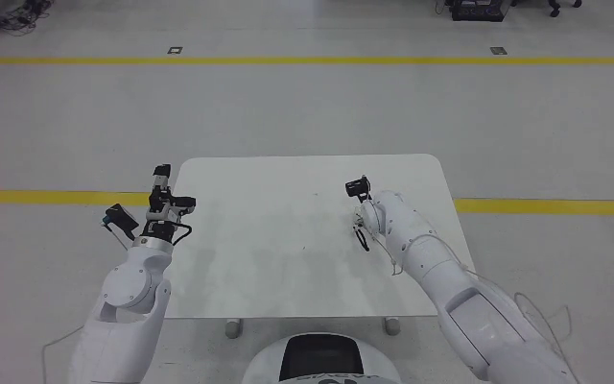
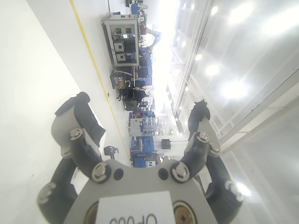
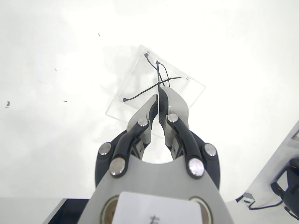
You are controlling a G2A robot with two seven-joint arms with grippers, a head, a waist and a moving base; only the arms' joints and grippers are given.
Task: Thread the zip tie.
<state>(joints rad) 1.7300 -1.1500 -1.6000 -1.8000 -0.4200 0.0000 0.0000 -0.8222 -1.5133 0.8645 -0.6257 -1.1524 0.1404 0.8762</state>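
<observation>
One zip tie [image 3: 158, 75] is being pinched in the closed right pincer [image 3: 158, 96] over a clear tray [image 3: 195, 89]; left pincer [image 2: 141, 101] is gaping open.

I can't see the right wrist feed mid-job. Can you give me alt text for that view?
The right gripper is shut on a black zip tie that sticks out ahead of it, over a clear square tray on the white table. A loose zip tie lies slantwise in the tray.
</observation>
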